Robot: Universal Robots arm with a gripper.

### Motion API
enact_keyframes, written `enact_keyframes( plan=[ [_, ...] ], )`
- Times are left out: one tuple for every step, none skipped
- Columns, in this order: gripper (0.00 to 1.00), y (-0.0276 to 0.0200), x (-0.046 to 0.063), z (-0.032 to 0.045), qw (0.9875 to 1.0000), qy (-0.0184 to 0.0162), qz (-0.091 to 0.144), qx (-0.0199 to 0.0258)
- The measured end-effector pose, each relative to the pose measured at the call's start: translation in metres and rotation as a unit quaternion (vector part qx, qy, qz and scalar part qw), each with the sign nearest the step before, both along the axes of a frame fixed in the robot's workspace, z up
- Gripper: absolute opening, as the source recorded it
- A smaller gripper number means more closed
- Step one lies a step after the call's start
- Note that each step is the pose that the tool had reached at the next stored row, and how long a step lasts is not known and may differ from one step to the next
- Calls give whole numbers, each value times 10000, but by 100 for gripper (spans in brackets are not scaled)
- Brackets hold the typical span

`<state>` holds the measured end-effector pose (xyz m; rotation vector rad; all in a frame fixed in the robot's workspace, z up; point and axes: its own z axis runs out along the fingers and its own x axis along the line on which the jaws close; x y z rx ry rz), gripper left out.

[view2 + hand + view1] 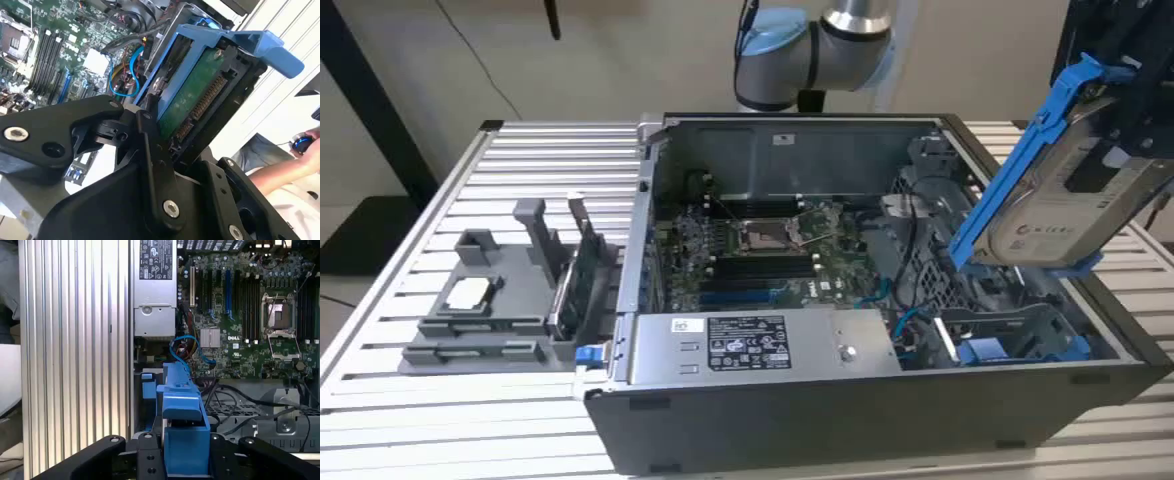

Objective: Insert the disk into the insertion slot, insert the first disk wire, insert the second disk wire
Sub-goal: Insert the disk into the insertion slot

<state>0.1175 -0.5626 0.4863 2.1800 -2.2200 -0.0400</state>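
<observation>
Right now, the disk (1042, 218) is gripped tight and held tilted by the gripper (192, 125), while the insertion slot (1014, 335) is seen below the gripper, inside the open computer case (854, 425), not touched by the disk.

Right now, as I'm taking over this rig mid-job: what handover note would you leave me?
The end effector is shut on the disk, held tilted above the open case at the exterior view's right.
The insertion slot sits below the disk, which is not in it.
Done: disk in grasp.
Left: disk into slot, then both wires. The blue cables lie loose in the case, and nothing is plugged into the disk.
</observation>
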Motion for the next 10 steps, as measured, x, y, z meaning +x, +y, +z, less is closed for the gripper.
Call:
enact_keyframes(
  plan=[
    [33, 0, 0, 0, 10000, 0, 0, 0],
    [33, 0, 0, 0, 10000, 0, 0, 0],
    [33, 0, 0, 0, 10000, 0, 0, 0],
    [33, 0, 0, 0, 10000, 0, 0, -1],
    [33, 0, 0, -1, 10000, 0, 0, -1],
    [33, 0, 0, -5, 10000, 0, 0, 0],
    [33, 0, 0, -9, 10000, 0, 0, -1],
    [33, 0, 0, -13, 10000, 0, 0, -2],
    [33, 0, 0, -17, 10000, 0, 0, -4],
    [33, 0, 0, -20, 10000, 0, 0, -5]
  ],
)
